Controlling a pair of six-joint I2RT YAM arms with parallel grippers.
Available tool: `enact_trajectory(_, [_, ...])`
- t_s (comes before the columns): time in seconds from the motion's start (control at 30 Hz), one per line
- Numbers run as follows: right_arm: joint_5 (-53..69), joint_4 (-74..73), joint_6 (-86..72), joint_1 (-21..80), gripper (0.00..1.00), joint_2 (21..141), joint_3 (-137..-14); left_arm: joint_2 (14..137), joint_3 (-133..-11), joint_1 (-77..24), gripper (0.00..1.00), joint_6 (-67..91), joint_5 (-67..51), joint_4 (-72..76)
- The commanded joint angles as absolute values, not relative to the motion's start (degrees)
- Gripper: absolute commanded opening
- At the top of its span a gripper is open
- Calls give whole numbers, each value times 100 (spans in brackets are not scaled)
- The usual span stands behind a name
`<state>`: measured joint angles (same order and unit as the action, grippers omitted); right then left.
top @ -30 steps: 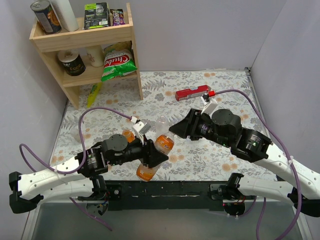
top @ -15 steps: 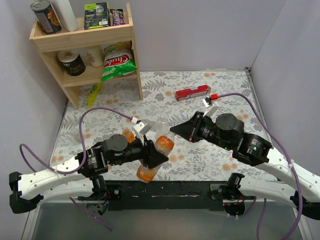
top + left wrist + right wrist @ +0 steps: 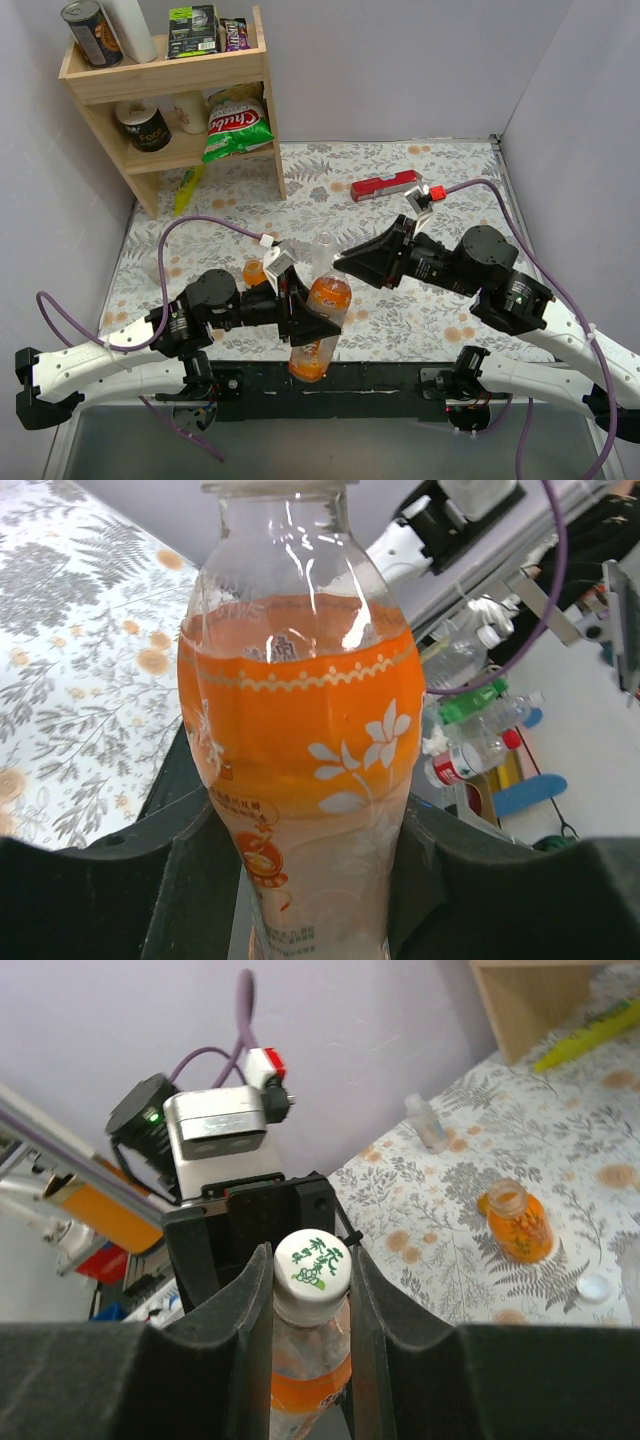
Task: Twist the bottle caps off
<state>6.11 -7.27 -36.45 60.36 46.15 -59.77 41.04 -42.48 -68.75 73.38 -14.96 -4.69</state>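
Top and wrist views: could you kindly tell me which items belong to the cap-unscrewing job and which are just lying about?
Job in hand:
orange-labelled bottle
white cap on it
uncapped short orange bottle
loose pale cap
small clear bottle

Lying about:
red box
wooden shelf
crisp bag
tin can
yellow-green packet

Both arms (image 3: 100, 365) are white-shelled with black round joints (image 3: 488, 250) and looping purple cables (image 3: 205, 219).

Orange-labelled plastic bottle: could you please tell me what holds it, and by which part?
The left gripper clamps the orange-labelled plastic bottle by the middle of its body; the right gripper pinches its white screw cap.
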Motion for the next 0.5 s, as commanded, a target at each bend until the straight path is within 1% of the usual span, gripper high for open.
enact_trajectory(0.0, [1834, -98, -2594, 6038, 1, 4667, -6240, 4017, -4474, -6891, 27, 7549, -2206, 202])
enact_trajectory(0.1, [2327, 157, -2400, 6038, 1, 4658, -6214, 4034, -4483, -6891, 26, 7567, -2355, 246])
enact_trajectory(0.27, [2742, 281, -2303, 6038, 1, 4711, -6310, 4087, -4474, -6882, 21, 7620, -2496, 281])
enact_trajectory(0.37, [2401, 9, -2329, 6038, 1, 4702, -6381, 4087, -4500, -6882, 20, 7480, -2164, 28])
enact_trajectory(0.4, [2069, -148, -2347, 6038, 1, 4693, -6424, 4096, -4552, -6882, 19, 7401, -1971, -391])
enact_trajectory(0.47, [1611, -402, -2443, 6038, 21, 4597, -6451, 4104, -4588, -6882, 19, 7147, -1619, -789])
